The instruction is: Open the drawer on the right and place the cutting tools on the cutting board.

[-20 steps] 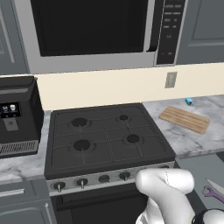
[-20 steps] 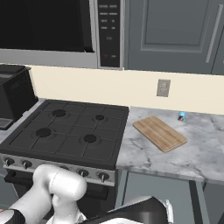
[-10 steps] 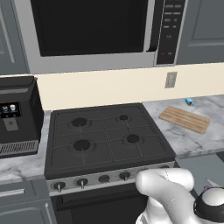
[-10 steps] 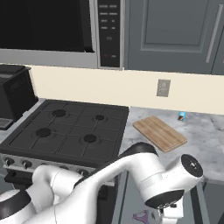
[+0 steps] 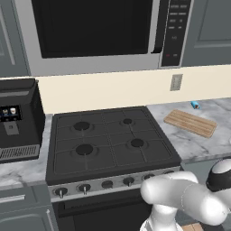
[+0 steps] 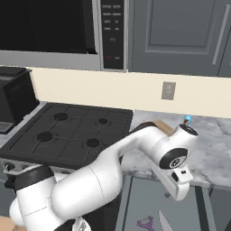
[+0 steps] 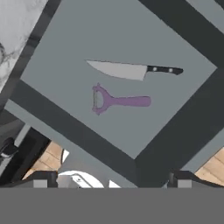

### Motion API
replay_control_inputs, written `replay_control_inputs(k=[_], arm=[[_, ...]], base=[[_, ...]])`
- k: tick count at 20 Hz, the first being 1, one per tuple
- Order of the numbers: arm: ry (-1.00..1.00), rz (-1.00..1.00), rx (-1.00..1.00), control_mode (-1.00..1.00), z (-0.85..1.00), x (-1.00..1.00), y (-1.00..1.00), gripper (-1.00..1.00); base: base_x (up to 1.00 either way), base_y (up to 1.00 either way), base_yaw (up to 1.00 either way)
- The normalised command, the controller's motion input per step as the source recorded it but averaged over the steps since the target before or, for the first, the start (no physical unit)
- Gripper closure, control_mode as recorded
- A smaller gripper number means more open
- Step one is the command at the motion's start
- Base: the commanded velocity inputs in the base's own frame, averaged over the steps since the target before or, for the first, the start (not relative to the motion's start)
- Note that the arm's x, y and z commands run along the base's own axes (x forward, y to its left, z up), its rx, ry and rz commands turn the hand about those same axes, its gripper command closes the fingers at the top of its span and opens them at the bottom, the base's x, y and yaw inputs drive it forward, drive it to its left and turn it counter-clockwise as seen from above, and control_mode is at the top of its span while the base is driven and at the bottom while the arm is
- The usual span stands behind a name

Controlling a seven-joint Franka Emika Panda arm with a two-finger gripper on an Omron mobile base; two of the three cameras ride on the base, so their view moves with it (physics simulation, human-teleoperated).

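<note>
The drawer [image 7: 65, 48] stands pulled out below the counter, its plain grey inside facing up. Two cutting tools lie in it side by side: a knife [image 7: 131, 70] with a pale blade and black handle, and a purple peeler [image 7: 116, 101]. My gripper [image 7: 113, 180] hangs above them, open, with nothing between its fingertips. In the right base view the drawer [image 6: 144, 198] shows under my hand [image 6: 178, 182], with the peeler [image 6: 145, 223] and knife [image 6: 163, 221] at the bottom. The cutting board [image 5: 189, 122] lies bare on the marble counter, right of the stove; my arm covers most of the board [image 6: 163, 127].
A small blue object [image 5: 195, 104] sits behind the board by the wall. The black gas stove [image 5: 108, 142] with its knob row is left of the drawer. A coffee machine [image 5: 18, 117] stands far left. A microwave [image 5: 99, 31] hangs above.
My arm has swung up and to the right, from low in front of the stove to over the open drawer. The jaws have stayed wide apart.
</note>
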Motion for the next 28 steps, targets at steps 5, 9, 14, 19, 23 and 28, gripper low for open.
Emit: replay_control_inputs(k=[5,9,14,19,23,28], arm=[[0.00,0.09,0.00,-1.00,-0.01,0.02,-0.05,-1.00],[-0.11,0.11,-0.07,-1.00,-0.51,-0.52,0.00,-1.00],[-0.21,0.24,-0.02,-1.00,-0.47,-0.55,0.01,-1.00],[-0.23,0.41,-0.03,-1.00,-0.42,-0.07,0.16,-1.00],[-0.22,0.51,-0.13,-1.00,-0.54,0.06,0.37,-1.00],[-0.04,0.40,-0.08,-1.00,-0.31,0.05,0.10,-1.00]], base=[[0.00,0.00,0.00],[0.00,0.00,0.00],[0.00,0.00,0.00],[0.00,0.00,0.00],[0.00,0.00,0.00],[0.00,0.00,0.00]])
